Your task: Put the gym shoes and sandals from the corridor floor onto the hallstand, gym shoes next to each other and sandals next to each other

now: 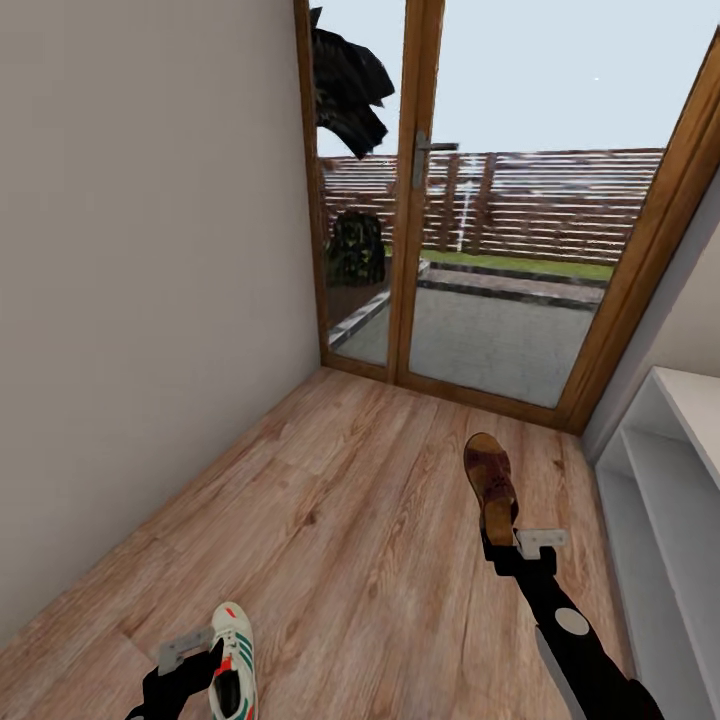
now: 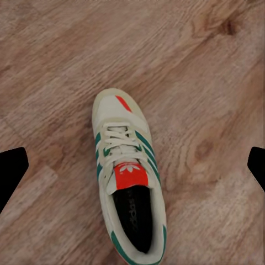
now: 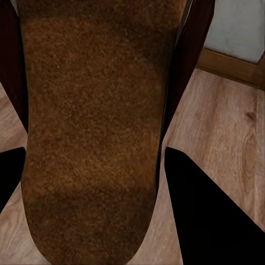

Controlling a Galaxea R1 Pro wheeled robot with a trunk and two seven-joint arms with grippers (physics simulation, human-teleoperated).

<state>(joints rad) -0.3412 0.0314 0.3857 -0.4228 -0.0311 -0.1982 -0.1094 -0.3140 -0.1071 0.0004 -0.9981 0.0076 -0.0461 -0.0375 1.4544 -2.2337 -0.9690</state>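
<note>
Left hand (image 1: 205, 665) hangs spread wide over a gym shoe (image 1: 232, 672) lying on the corridor floor (image 1: 330, 520), nothing grasped. Right hand (image 1: 505, 545) is clenched on a sandal (image 1: 491, 482) by its heel, carried off the floor; held that far back, it could tip or slip before reaching the white bench (image 1: 660, 500) on the right.

One white sneaker (image 1: 233, 663) with green stripes and red-orange tongue lies upright on the wood floor (image 1: 340, 520), toe away from the robot. One brown sandal (image 1: 490, 485), tan footbed up, is held off the floor, near the white rack (image 1: 660, 500).
</note>
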